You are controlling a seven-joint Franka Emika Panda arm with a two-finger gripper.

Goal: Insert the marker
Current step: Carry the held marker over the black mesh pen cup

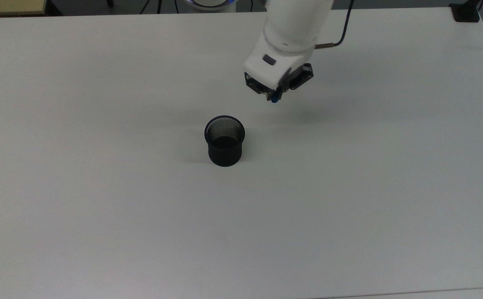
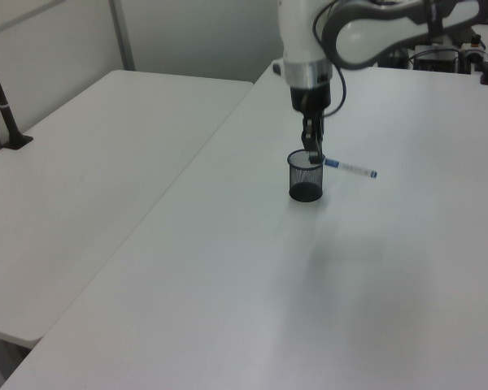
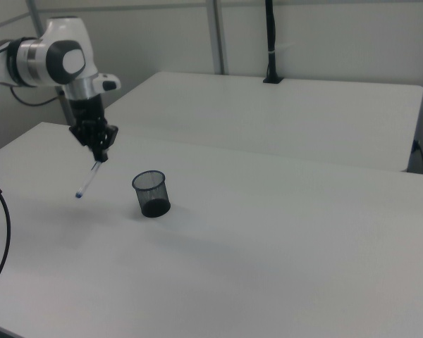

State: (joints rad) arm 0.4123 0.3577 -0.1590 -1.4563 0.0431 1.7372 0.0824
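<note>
Marker gripped in pincer

— How many things can you count here?
— You have one marker, one black mesh cup, one gripper, and two white tables side by side.

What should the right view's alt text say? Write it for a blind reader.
A white robot arm's gripper holds a slim white marker with a blue tip above a white table, angled downward, left of an upright black mesh cup.
</note>
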